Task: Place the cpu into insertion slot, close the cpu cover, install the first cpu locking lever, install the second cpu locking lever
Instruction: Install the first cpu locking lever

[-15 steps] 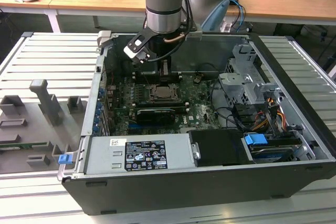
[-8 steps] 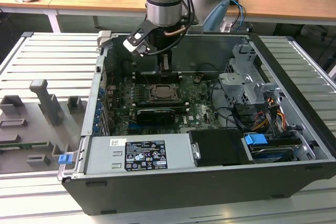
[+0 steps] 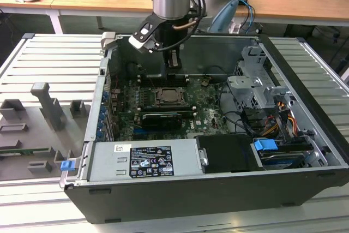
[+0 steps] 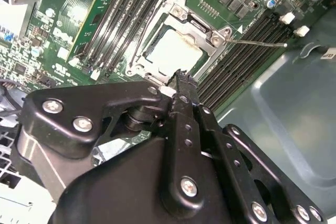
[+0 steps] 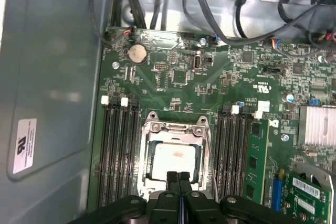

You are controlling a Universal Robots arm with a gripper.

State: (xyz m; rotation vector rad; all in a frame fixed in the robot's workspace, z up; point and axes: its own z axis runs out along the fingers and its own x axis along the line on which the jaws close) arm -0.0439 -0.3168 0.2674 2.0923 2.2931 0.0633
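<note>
The pale silver cpu (image 5: 173, 162) (image 4: 174, 51) lies flat in the insertion slot (image 3: 172, 97) on the green board. The silvery cpu cover (image 5: 176, 128) (image 4: 209, 31) lies down around it, framing its face. One thin wire locking lever (image 5: 211, 156) runs along the socket's side, and in the second wrist view its rod (image 4: 260, 42) sticks out over the memory slots. My gripper (image 5: 178, 176) (image 4: 181, 75) (image 3: 172, 72) hangs just above the socket's edge, shut with its fingers pressed together and nothing between them.
Black memory slots (image 5: 118, 150) flank the socket on both sides. A green card (image 5: 257, 161) stands beside them. Cables (image 5: 210, 9) and a coin battery (image 5: 137, 53) sit beyond. In the exterior view a drive cage (image 3: 253, 88) and labelled power supply (image 3: 144, 161) crowd the case.
</note>
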